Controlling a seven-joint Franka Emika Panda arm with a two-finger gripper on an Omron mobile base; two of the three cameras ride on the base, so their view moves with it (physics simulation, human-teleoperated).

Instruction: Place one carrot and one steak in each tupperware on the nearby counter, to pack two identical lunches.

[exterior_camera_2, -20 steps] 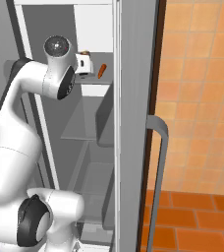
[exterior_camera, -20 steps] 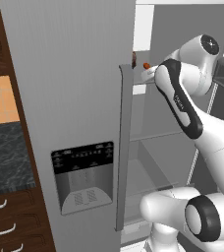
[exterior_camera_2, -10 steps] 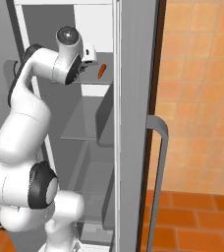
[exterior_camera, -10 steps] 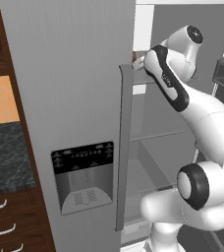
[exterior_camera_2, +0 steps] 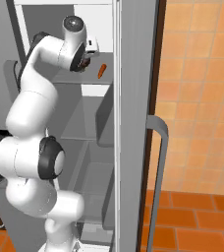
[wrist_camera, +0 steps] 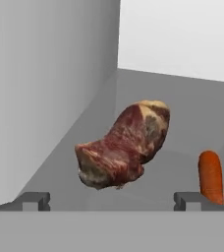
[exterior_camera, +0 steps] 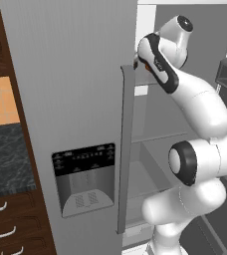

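A brown-red marbled steak point(wrist_camera: 124, 145) lies on the grey fridge shelf point(wrist_camera: 182, 123), just ahead of my open gripper point(wrist_camera: 111, 201). Its two fingertips point(wrist_camera: 33, 199) stand wide apart, with nothing between them. An orange carrot point(wrist_camera: 210, 177) lies to the right of the steak, close to the right fingertip. In the right base view the carrot point(exterior_camera_2: 101, 71) rests on the upper shelf beside my hand point(exterior_camera_2: 87, 59), which reaches into the fridge. The counter point(exterior_camera: 6, 159) shows at the left edge. The tupperware is out of view.
The closed fridge door point(exterior_camera: 70, 99), with its dispenser panel point(exterior_camera: 83, 174) and long handle point(exterior_camera: 125, 149), stands left of the arm. The open door point(exterior_camera_2: 133, 98) and its handle point(exterior_camera_2: 158, 147) stand to the right. Dark drawers point(exterior_camera: 6, 224) sit under the counter.
The arm has stretched up and further into the fridge, bringing the hand to the upper shelf. The gripper has stayed open. The carrot has not moved.
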